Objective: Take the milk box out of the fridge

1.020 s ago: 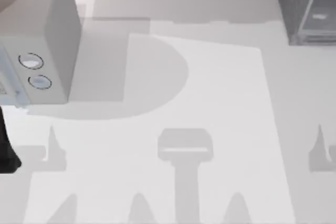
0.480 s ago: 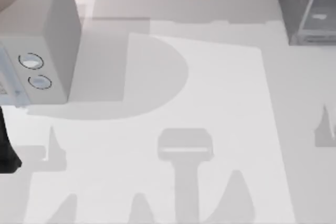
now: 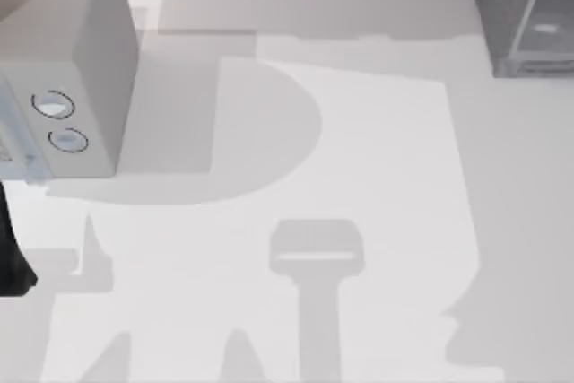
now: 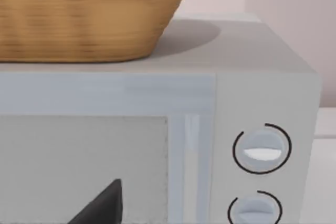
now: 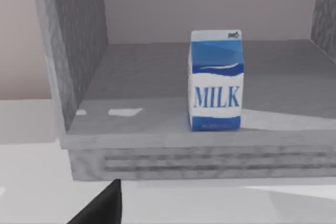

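Pale table (image 3: 377, 177) bare mid-span; fridge (image 3: 525, 15) at far right corner, door open. Milk box (image 5: 216, 80) upright on fridge floor near front lip. Right-arm shadow has shifted since a second ago, so I judge approach underway. Right gripper finger state: cannot tell. Left arm parked facing microwave (image 4: 157, 129) at left edge.

Blue-and-white milk box (image 5: 216, 80) upright on the floor of the open dark grey fridge (image 5: 79, 51)

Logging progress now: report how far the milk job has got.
Done: the fridge stands open to the right wrist view. In hand: that view faces the milk box, upright near the floor's front edge, ungripped. Left: grasp it and lift it out.
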Available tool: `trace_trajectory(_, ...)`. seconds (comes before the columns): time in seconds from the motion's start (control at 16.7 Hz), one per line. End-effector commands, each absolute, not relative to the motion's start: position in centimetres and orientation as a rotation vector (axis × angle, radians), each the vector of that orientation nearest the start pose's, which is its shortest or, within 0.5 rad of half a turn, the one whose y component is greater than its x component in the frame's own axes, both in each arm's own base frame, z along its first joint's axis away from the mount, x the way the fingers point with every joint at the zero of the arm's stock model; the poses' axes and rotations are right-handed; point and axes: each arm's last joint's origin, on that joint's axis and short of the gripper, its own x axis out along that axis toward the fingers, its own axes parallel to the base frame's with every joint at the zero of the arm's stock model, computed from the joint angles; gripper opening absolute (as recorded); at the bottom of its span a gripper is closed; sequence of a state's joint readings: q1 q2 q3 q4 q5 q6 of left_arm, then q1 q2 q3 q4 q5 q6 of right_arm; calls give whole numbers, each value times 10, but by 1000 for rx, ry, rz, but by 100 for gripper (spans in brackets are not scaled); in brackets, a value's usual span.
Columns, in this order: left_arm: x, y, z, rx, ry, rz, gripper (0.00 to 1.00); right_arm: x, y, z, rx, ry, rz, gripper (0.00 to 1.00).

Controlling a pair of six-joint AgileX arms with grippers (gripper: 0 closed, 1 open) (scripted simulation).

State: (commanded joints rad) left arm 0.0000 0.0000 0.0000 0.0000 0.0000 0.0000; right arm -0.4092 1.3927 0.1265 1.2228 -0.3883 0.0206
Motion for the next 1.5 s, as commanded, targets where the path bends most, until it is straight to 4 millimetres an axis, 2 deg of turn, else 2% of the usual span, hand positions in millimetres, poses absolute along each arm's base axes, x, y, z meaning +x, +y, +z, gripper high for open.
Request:
trace_trajectory(0.42, 106, -1, 160, 0, 0, 0, 100, 204, -100, 112, 3, 5, -1, 100)
trace_trajectory(0.84, 106, -1, 160, 0, 0, 0, 100, 205, -101, 110, 2, 4, 2, 100)
trace_trajectory(0.96, 106, -1, 160, 0, 0, 0, 100, 214, -102, 107, -1, 7, 1, 100)
trace_trajectory(1.14, 106, -1, 160, 0, 0, 0, 100, 250, -106, 101, -7, 7, -4, 100)
trace_trajectory(1.32, 106, -1, 160, 0, 0, 0, 100, 303, -106, 92, -11, -5, -8, 100)
trace_trajectory(1.5, 106, -1, 160, 0, 0, 0, 100, 352, -95, 81, -7, -12, -9, 100)
